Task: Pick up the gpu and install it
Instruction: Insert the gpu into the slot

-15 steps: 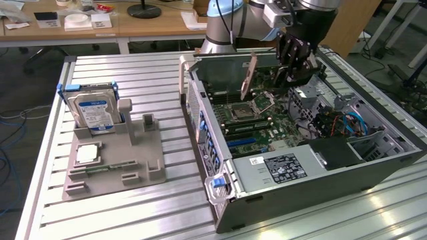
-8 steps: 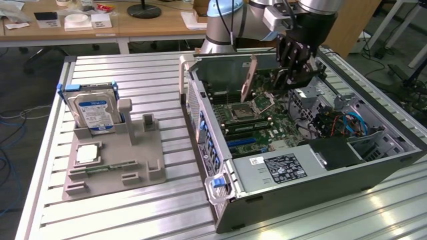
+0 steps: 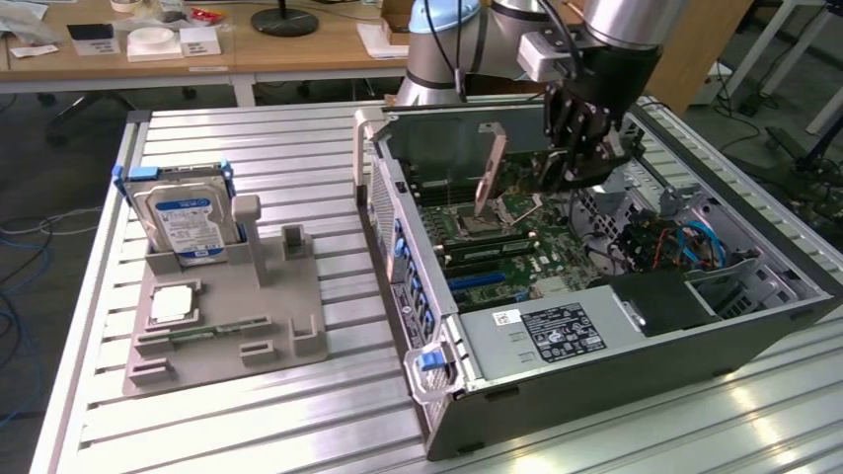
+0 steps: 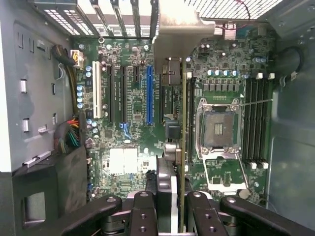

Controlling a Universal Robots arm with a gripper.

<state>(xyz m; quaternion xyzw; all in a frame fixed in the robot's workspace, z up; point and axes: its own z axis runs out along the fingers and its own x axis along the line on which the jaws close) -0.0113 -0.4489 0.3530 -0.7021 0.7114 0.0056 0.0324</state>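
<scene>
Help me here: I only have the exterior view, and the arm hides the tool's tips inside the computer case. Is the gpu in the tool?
Observer: Yes. In the wrist view the gpu stands edge-on, clamped between the fingers of the tool.
Operator: Which way does its bracket point?
Observer: The silver bracket is at the end nearest the case's slotted rear openings.
Operator: Where does the card sit over the motherboard?
Observer: It runs between the blue slot and the open processor socket.
</scene>
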